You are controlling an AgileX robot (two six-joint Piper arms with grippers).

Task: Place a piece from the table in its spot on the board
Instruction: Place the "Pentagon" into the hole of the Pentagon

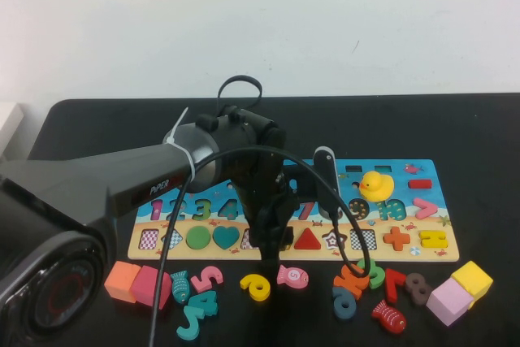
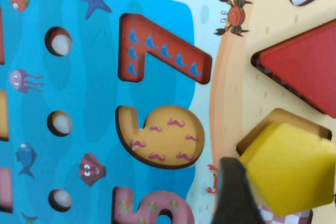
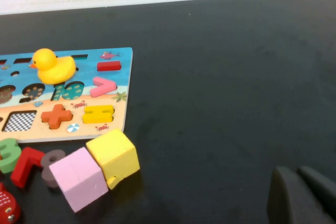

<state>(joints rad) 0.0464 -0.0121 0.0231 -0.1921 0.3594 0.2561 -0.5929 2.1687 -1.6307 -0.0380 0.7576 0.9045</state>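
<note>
My left gripper (image 2: 262, 192), closed on the yellow pentagon piece (image 2: 291, 169), hung over its slot near the board's (image 1: 431, 170) front edge, needing squaring and lowering, while my right gripper (image 3: 302, 195) idled closed, empty, toward the desk's right.

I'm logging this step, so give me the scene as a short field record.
left end effector: over the board's bottom row, gripping a yellow pentagon piece
piece state: tilted, partly over its slot, not seated
neighbour: red triangle seated beside it
board: puzzle board with a rubber duck on it
right end effector: raised over bare table, away from the board, shut, empty
</note>
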